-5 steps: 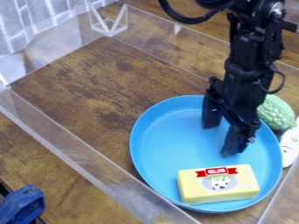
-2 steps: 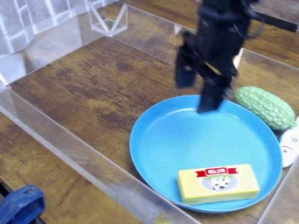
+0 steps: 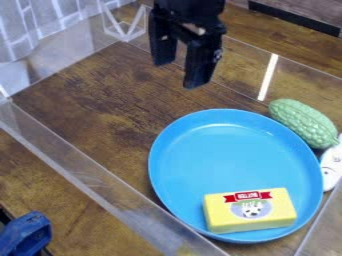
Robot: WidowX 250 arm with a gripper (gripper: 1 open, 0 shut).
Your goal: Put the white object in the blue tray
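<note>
Black and angular, your gripper (image 3: 185, 75) hangs over the brown wooden tabletop (image 3: 100, 100), up and to the left of the plate in the view, with its jaws standing wide and nothing between them. Your white object (image 3: 331, 168) lies at the right edge of the view, just beside the rim of the bright-blue round plate (image 3: 181, 160) and outside it; part of it runs out of the frame. Next to it, farther up in the view, you have the bumpy green gourd (image 3: 303, 122). Inside the plate, near the rim closest to the bottom of the view, sits a pale yellow block with a red-and-white label (image 3: 250, 209). You can also see a blue item (image 3: 24, 235) at the lower left, cut off by the frame, and clear plastic panels (image 3: 100, 170) along the tabletop.
</note>
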